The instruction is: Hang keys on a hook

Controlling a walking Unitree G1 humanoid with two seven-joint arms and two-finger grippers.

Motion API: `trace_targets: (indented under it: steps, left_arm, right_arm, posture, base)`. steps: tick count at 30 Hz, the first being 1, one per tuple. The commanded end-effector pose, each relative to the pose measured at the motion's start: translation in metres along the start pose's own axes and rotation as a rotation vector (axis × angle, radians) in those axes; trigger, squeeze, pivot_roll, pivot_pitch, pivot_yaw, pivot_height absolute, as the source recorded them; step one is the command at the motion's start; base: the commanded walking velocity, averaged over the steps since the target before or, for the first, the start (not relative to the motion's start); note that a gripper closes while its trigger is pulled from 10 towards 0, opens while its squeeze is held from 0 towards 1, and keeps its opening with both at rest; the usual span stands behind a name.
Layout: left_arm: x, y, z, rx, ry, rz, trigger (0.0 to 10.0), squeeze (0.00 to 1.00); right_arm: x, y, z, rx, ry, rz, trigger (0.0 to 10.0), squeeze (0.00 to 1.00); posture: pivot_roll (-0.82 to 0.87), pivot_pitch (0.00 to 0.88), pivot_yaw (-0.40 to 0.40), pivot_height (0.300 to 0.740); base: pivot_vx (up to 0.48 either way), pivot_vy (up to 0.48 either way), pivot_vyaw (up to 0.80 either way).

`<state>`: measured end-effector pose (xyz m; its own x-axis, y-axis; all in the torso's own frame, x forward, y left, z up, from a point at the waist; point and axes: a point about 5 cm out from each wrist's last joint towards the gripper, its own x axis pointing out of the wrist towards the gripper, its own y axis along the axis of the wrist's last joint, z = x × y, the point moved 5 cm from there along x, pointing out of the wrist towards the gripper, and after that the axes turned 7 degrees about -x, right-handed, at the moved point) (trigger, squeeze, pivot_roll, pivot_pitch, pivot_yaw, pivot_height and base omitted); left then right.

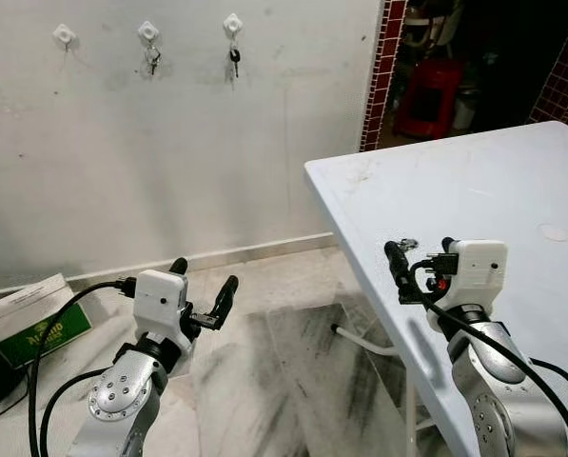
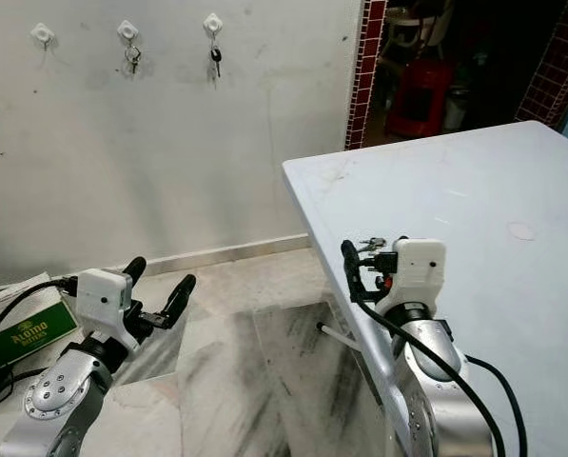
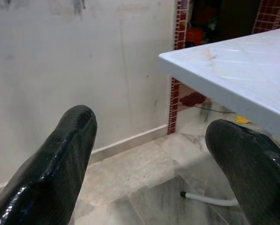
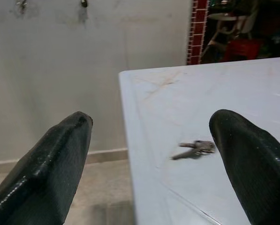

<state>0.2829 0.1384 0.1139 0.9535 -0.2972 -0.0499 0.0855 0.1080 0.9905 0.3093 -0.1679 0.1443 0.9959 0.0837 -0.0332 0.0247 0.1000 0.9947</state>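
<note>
The keys (image 4: 194, 148) lie flat on the white worktop (image 1: 512, 181), near its edge. The right gripper (image 4: 151, 159) hangs just above them, jaws wide, holding nothing. This looks like the pick-up step. Next it should go down, close on the keys, then carry them to the free hook (image 1: 65, 35) on the wall. The left gripper (image 1: 204, 290) waits, jaws wide too.

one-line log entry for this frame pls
right tool: open, above keys on table | left tool: open, idle | leftmost hook: free
</note>
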Motion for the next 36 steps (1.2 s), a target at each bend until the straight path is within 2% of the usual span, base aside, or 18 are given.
trace_targets:
  steps: [1, 5, 11, 15, 23, 28, 36]
  left_arm:
    - [0.000, 0.000, -0.004, 0.001, 0.013, -0.005, 10.0, 0.00]
    - [0.007, 0.004, -0.017, 0.020, 0.041, 0.008, 10.0, 0.00]
    - [0.015, 0.007, -0.026, 0.019, 0.034, 0.011, 10.0, 0.00]
    - [0.021, 0.002, -0.034, -0.014, 0.059, 0.003, 10.0, 0.00]
    - [0.032, 0.005, -0.033, -0.009, 0.055, 0.005, 10.0, 0.00]
    - [0.038, 0.007, -0.030, -0.056, 0.049, 0.012, 10.0, 0.00]
    - [0.037, 0.001, -0.027, -0.069, 0.029, -0.011, 10.0, 0.00]
  right_arm:
    - [0.001, 0.007, -0.001, 0.000, 0.003, 0.028, 10.0, 0.00]
    - [0.005, 0.008, -0.001, 0.009, -0.007, 0.023, 10.0, 0.00]
    - [0.010, 0.010, -0.004, 0.015, -0.010, 0.026, 10.0, 0.00]
    - [0.017, 0.012, -0.002, 0.005, -0.043, 0.023, 10.0, 0.00]
    - [0.030, 0.014, 0.001, -0.002, -0.077, 0.008, 10.0, 0.00]
    - [0.038, 0.015, -0.004, -0.008, -0.079, 0.002, 10.0, 0.00]
    - [0.036, 0.009, -0.004, -0.005, -0.086, -0.023, 10.0, 0.00]
  posture:
    - [0.02, 0.000, 0.030, 0.740]
    - [0.02, 0.000, 0.029, 0.740]
    - [0.02, 0.000, 0.027, 0.740]
    - [0.01, 0.000, 0.030, 0.740]
    - [0.01, 0.000, 0.031, 0.740]
    - [0.01, 0.000, 0.027, 0.740]
    - [0.01, 0.000, 0.025, 0.740]
  base:
    - [0.000, 0.000, 0.00]
    - [0.000, 0.000, -0.16]
    - [0.000, 0.000, -0.77]
    - [0.000, 0.000, -0.80]
    - [0.000, 0.000, -0.80]
    - [0.000, 0.000, -0.80]
    - [0.000, 0.000, -0.80]
